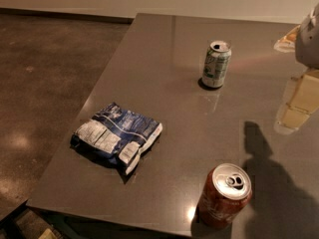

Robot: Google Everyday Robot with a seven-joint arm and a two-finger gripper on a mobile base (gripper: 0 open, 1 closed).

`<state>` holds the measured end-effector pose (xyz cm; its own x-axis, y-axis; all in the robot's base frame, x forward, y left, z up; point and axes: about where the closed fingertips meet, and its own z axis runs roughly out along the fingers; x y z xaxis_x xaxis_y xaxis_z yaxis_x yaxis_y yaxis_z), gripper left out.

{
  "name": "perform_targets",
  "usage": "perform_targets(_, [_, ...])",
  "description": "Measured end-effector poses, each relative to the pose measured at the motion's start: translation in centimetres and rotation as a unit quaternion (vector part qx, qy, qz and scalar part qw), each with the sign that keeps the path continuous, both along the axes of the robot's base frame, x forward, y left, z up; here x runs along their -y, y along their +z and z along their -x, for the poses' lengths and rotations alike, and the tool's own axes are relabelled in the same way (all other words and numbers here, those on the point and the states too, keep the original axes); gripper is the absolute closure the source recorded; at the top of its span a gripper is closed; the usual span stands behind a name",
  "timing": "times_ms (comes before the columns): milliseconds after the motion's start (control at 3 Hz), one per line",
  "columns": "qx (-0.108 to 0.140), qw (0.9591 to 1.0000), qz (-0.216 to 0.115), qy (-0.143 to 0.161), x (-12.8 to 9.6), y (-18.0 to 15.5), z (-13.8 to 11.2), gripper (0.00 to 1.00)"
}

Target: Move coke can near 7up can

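Observation:
The coke can [224, 195], red with a silver top and pull tab, stands upright near the front edge of the table, right of centre. The 7up can [216, 63], green and white with a silver top, stands upright further back on the table, well apart from the red can. My gripper [298, 106] hangs at the right edge of the view, above the table, to the right of both cans and touching neither. Its pale arm housing [309, 36] shows above it, and its shadow [259, 148] falls on the table beside the coke can.
A blue-and-white chip bag [117, 138] lies flat on the left part of the grey table [164, 49]. The table's left and front edges drop to a brown floor [40, 83]. My pale gripper is at the far right.

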<state>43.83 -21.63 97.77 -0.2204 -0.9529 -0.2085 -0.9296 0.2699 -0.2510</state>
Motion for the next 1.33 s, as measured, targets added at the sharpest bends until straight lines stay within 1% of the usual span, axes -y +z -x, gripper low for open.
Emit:
perform_targets(333, [0.001,1.0,-0.001,0.001,0.0,0.1,0.0,0.0])
perform_targets(667, [0.002,0.9994,-0.026,0.023,-0.1,0.2,1.4,0.0])
perform_targets(1000, [-0.004,0.9963,-0.065,0.056,-0.3,0.0,4.4,0.0])
perform_targets(1333, [-0.015,0.9901,-0.108,0.088,-0.8,-1.2,7.6,0.0])
